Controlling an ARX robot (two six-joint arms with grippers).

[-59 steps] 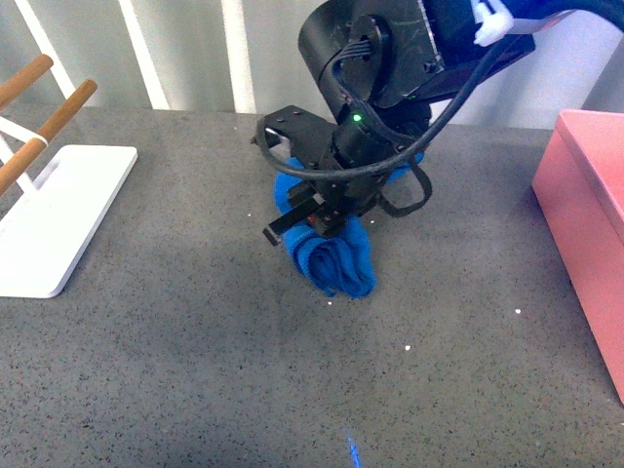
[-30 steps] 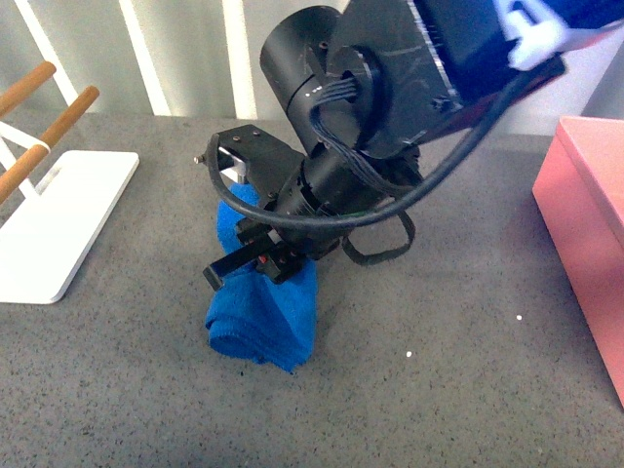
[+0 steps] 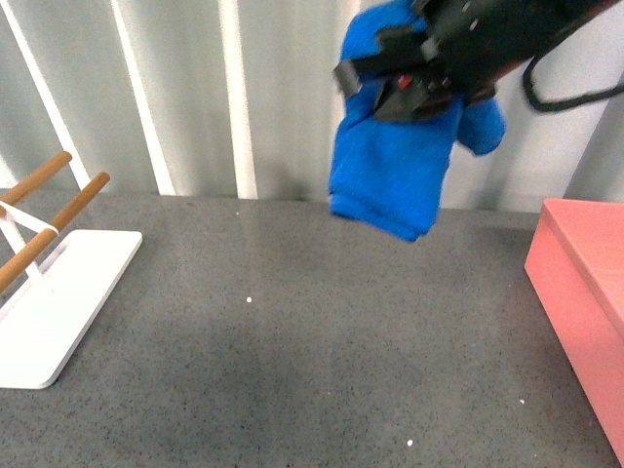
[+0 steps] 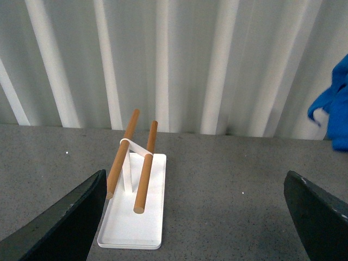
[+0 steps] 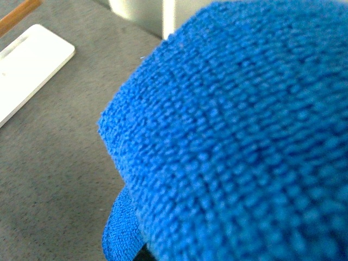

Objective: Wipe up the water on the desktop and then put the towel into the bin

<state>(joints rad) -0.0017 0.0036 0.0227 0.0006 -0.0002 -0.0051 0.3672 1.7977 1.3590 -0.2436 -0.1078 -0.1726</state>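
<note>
Front view: blue towel (image 3: pixel 386 180) hangs folded, floppy from right gripper (image 3: pixel 414 80).

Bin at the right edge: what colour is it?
The bin is plain salmon pink, shown best in the front view.
</note>
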